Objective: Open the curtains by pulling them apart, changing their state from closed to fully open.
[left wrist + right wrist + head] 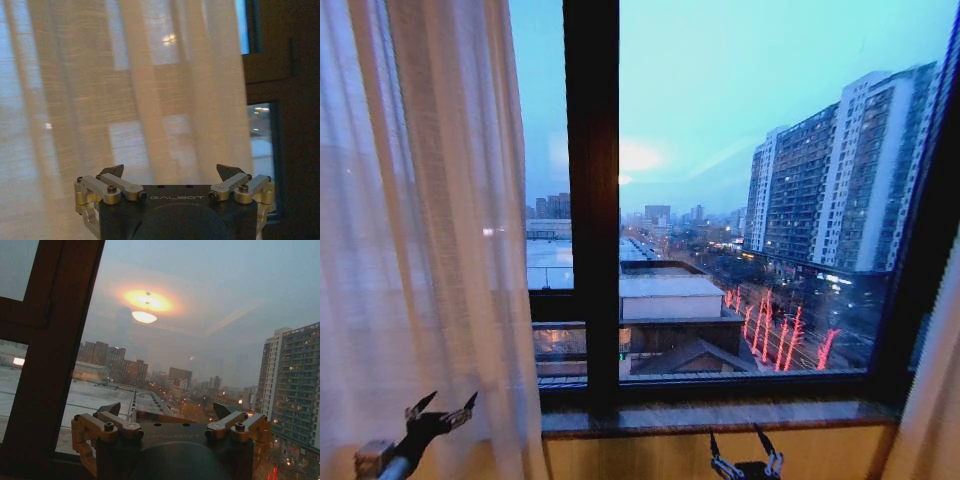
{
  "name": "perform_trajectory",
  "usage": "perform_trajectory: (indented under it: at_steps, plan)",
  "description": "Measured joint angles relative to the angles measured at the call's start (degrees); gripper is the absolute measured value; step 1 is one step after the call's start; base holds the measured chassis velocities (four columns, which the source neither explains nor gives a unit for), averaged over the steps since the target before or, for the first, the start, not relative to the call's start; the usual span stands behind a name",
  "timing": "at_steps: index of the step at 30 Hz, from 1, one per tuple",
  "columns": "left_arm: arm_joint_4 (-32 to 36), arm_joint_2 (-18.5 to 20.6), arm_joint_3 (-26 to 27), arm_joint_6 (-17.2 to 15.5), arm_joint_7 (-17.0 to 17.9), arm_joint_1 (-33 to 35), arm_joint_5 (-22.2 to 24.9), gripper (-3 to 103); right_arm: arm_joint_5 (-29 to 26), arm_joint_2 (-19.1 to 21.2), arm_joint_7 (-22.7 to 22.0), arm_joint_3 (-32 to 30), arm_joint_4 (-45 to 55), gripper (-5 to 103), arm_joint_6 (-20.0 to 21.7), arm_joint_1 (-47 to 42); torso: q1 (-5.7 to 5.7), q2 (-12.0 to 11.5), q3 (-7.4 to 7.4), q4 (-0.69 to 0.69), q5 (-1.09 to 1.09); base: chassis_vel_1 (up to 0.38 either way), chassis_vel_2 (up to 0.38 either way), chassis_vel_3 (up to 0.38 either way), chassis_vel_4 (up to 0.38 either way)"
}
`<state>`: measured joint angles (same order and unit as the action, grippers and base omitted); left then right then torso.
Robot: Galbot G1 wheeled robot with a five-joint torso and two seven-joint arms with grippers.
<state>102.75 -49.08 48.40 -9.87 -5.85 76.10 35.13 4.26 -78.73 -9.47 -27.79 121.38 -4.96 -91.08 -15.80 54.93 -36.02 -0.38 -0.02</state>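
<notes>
- Curtains [420, 230]: gathered left of the window frame [591, 200]; top and hem cut off.
- Left gripper [442, 410]: fingers apart, empty, before the curtains.
- Right gripper [747, 448]: fingers apart, empty, right of the frame.

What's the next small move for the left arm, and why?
Probably ease the left gripper forward into the sheer curtain and close on a fold. Its fingers are open and empty just short of the fabric, which covers the window's left side. The right gripper hangs open below the sill.

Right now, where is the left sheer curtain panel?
In the head view, the sheer curtain hangs bunched at the left, beside the dark window frame, behind the left gripper.
</notes>
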Motion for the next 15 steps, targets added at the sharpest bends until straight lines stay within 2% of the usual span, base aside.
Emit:
perform_trajectory:
  at_steps: [6,9,12,15]
  plan:
    - [-1.54,1.93,-1.11,0.42,-2.13,-0.42,3.79,100,0.75,0.0,-0.02,2.65,-1.15,100,0.0,1.4,0.0,0.0,0.01,0.0,0.0,0.0,0.0,0.0,0.0]
    - [-3.74,2.8,-1.6,0.91,-3.53,-1.08,4.05,100,0.93,0.0,-0.03,3.9,-1.82,100,0.0,2.03,0.0,0.0,0.0,0.02,0.0,0.0,0.0,0.0,0.0]
    - [-7.35,4.45,-4.21,1.13,-4.04,-4.53,4.21,100,1.13,0.0,-0.07,4.3,-2.19,100,-0.18,2.06,0.0,0.0,0.01,0.0,0.0,0.0,0.0,0.0,0.0]
    - [-12.02,6.15,-9.08,1.78,-5.89,-10.15,4.26,100,1.43,0.0,-0.13,4.2,-2.56,100,-0.82,1.84,0.0,0.0,0.0,-0.03,0.0,0.0,0.0,0.0,0.0]
